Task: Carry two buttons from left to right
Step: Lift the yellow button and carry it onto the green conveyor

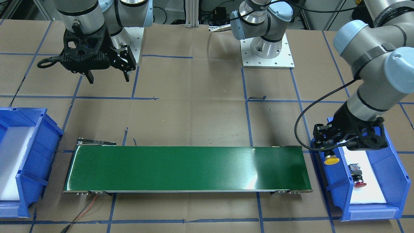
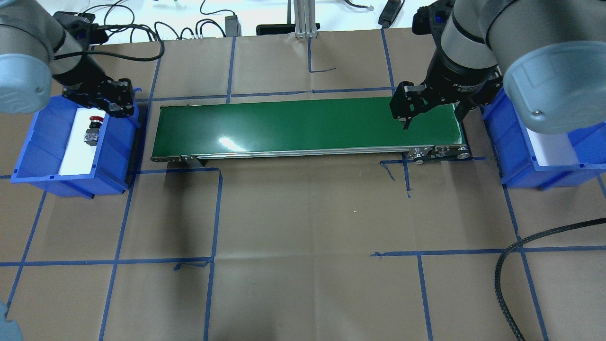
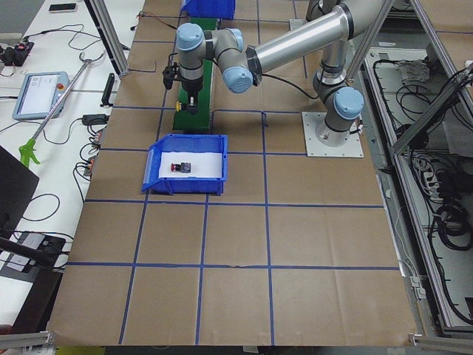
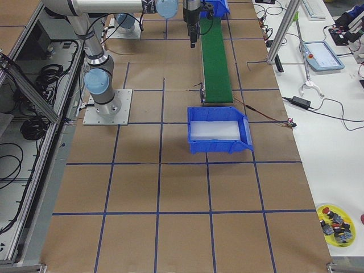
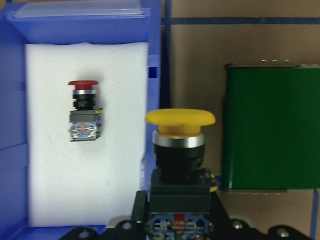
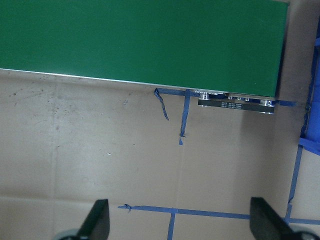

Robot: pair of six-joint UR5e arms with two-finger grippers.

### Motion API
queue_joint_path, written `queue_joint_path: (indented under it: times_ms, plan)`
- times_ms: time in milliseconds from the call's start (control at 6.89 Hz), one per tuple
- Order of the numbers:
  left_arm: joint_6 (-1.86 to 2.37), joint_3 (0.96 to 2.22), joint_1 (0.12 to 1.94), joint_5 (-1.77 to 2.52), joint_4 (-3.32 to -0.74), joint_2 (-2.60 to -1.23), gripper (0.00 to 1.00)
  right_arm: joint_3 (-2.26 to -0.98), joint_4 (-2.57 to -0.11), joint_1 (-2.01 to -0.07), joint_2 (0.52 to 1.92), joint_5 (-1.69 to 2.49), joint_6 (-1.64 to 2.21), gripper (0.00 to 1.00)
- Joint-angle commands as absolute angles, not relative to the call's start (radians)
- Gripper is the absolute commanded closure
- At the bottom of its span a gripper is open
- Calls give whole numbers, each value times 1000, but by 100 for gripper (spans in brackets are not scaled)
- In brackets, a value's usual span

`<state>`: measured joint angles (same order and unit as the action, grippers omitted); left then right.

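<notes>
Clamping the yellow button [image 5: 180,145] in the left pincer [image 1: 331,149], hovered at the rim of the blue bin [image 5: 155,100], with the green belt [image 5: 270,125] at 3 o'clock, the red button [image 5: 84,110] inside at 10 o'clock, the right pincer [image 1: 108,78] wide.

Matt brown paper [image 2: 303,213], crossed by blue tape [image 2: 118,262], covers the tabletop [image 2: 331,293]. The conveyor belt [image 1: 187,168] is glossy green, catching white glare, with a bright metal rail [image 2: 303,152] along its edge. At the belt's end, the bin [image 1: 397,181] is smooth blue plastic lined with matt white foam [image 5: 60,175]. The yellow button [image 5: 180,117] has a smooth cap over a shiny metal collar.
</notes>
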<state>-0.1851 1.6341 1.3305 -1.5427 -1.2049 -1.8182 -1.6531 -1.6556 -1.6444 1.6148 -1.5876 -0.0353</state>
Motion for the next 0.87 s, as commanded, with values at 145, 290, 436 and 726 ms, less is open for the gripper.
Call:
queue_joint_path:
  times_ms: [145,290,436,726]
  plan:
    - [-31,1660,1477,-1546,-1073,-1938,91,-1654,-1655,-1644,1612,-1589,-38,0]
    - [-29,1664,1497,-1546,-1031,-1977,91,-1655,-1655,-1644,1614,-1589,-40,0]
    - [-23,1667,1500,-1546,-1032,-1989,91,-1654,-1655,-1644,1612,-1589,-40,0]
    - [40,1730,1519,-1545,-1025,-1964,91,-1654,-1655,-1644,1611,-1589,-40,0]
